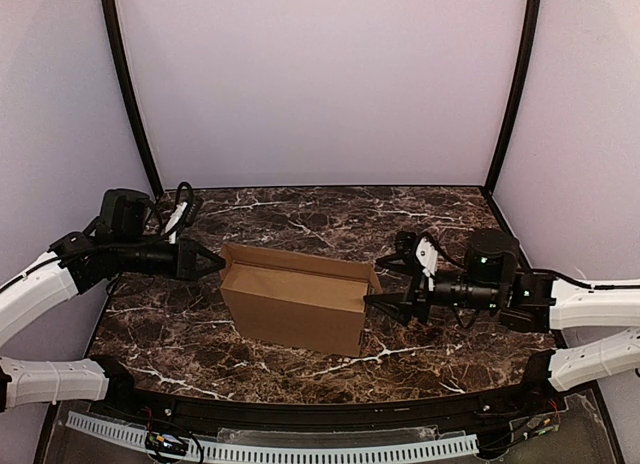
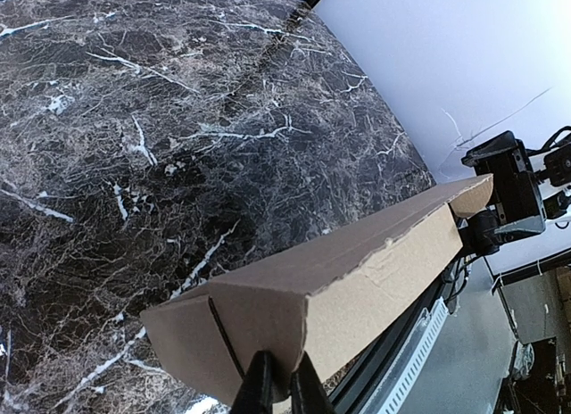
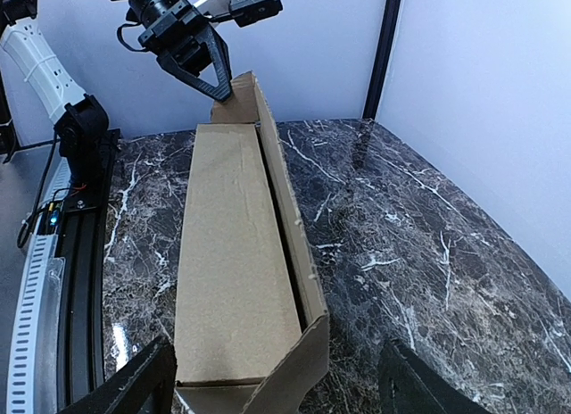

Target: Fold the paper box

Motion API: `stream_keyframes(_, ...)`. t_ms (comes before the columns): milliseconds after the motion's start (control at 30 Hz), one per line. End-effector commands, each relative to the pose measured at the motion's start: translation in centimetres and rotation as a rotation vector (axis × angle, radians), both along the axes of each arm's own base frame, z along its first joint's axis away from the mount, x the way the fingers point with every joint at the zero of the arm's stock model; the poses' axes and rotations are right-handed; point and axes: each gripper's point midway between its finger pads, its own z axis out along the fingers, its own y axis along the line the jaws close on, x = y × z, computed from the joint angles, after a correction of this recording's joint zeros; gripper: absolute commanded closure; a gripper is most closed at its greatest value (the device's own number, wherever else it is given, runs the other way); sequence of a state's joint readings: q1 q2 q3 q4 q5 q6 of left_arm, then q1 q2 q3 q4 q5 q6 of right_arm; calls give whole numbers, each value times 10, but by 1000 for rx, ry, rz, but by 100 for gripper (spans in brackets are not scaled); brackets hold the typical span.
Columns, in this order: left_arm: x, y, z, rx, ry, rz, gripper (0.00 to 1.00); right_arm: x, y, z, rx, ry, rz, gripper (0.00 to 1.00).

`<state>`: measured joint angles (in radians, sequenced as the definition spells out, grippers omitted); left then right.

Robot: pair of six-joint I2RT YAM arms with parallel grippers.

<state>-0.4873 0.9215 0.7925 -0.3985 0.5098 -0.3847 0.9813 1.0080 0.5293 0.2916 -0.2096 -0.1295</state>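
Note:
The paper box (image 1: 295,302) is a long, partly folded brown cardboard box standing on the marble table (image 1: 400,219), its top slightly open. My left gripper (image 1: 213,263) is at the box's left end. In the left wrist view its fingers (image 2: 256,387) pinch the corner edge of the box (image 2: 357,271). My right gripper (image 1: 385,304) is at the box's right end, open. In the right wrist view its fingers (image 3: 147,378) stand wide on either side of the box (image 3: 236,253), whose loose end flap (image 3: 299,365) leans between them. My left gripper (image 3: 214,79) shows at the far end there.
White walls enclose the table on three sides, with black corner posts (image 1: 130,94). A black rail and a white perforated strip (image 1: 300,449) run along the near edge. The arm bases sit at the near corners.

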Motion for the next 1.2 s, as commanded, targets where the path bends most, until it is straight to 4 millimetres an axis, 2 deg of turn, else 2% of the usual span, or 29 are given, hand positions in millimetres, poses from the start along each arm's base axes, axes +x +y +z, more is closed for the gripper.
stream_keyframes(0, -5, 0, 4, -3, -2, -12, 95, 0, 5, 9, 8, 29, -16, 25)
stream_keyframes(333, -5, 1, 3, -2, -2, -6, 96, -2, -1, 18, 18, 107, -59, 37)
stream_keyframes(633, -4, 1, 2, -5, -2, 1, 96, -20, -9, 24, 25, 213, -47, 39)
stream_keyframes(867, -2, -1, 2, -11, 4, 6, 96, -31, -2, 28, 20, 251, -19, 52)
stream_keyframes(1167, -2, 0, 1, -16, 6, 10, 96, -33, -2, 16, -38, 287, -50, 61)
